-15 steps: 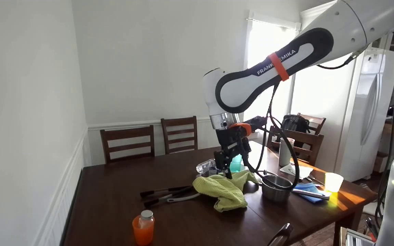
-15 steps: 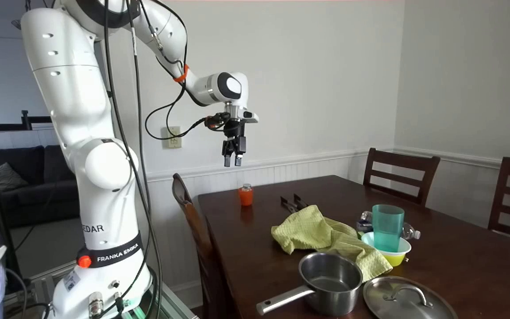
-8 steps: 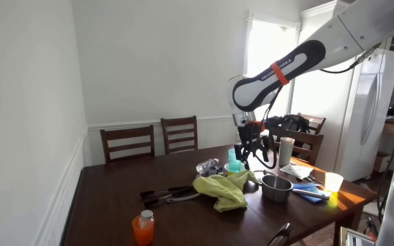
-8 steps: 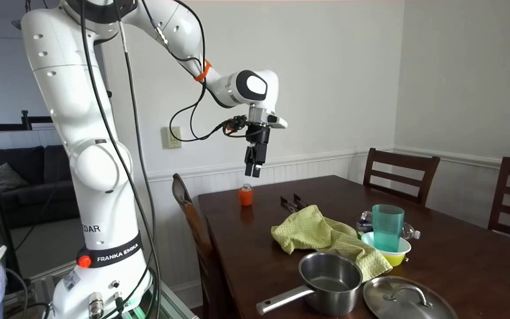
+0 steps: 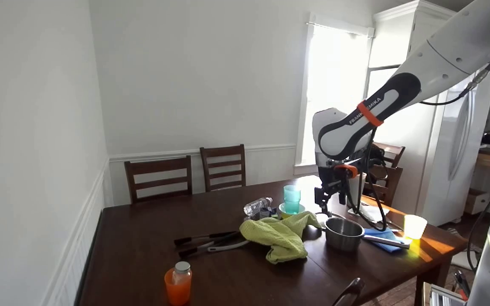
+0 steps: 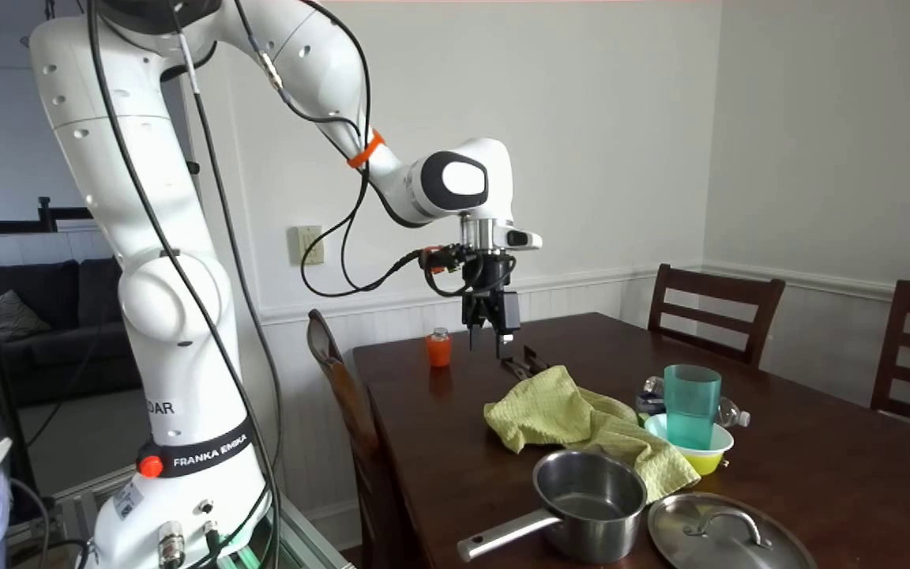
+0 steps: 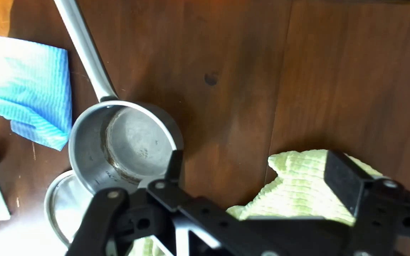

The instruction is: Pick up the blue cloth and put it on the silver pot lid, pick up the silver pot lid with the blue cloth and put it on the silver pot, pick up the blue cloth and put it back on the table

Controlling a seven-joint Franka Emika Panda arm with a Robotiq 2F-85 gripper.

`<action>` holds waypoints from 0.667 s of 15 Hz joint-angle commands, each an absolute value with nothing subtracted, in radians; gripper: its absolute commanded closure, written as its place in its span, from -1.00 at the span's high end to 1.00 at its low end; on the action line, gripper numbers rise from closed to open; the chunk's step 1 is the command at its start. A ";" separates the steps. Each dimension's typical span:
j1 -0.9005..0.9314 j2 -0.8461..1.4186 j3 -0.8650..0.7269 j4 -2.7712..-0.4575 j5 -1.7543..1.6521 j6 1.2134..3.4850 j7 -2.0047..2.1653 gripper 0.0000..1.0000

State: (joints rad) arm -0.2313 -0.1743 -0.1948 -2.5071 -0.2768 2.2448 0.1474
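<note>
The blue cloth [image 5: 384,239] lies folded on the table, partly under the pot's handle in an exterior view; it is at the upper left of the wrist view [image 7: 39,92] and outside the other picture. The silver pot [image 6: 591,506] stands open and empty, and it also shows in the wrist view [image 7: 137,138]. The silver pot lid [image 6: 720,541] lies flat beside the pot, handle up; the pot partly covers it in the wrist view [image 7: 68,202]. My gripper [image 7: 258,172] is open and empty, fingers wide apart, above the table near the pot in both exterior views [image 5: 332,207] [image 6: 488,344].
A crumpled yellow-green cloth [image 6: 573,419] lies beside the pot. A bowl [image 6: 708,462] with a teal cup [image 6: 692,403] and a plastic bottle [image 5: 257,206] stand behind it. Utensils [image 5: 211,242], an orange cup [image 5: 178,289] and a yellow cup [image 5: 415,226] are also on the table.
My arm has swung sideways, to the right in both exterior views, and the gripper has come lower. The cloths, pot and lid have not moved.
</note>
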 commanded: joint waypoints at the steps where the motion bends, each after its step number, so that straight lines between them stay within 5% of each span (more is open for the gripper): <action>1: -0.245 -0.177 -0.200 -2.520 -0.275 2.254 0.137 1.00; 10: -0.267 -0.129 -0.221 -2.494 -0.298 2.308 0.116 1.00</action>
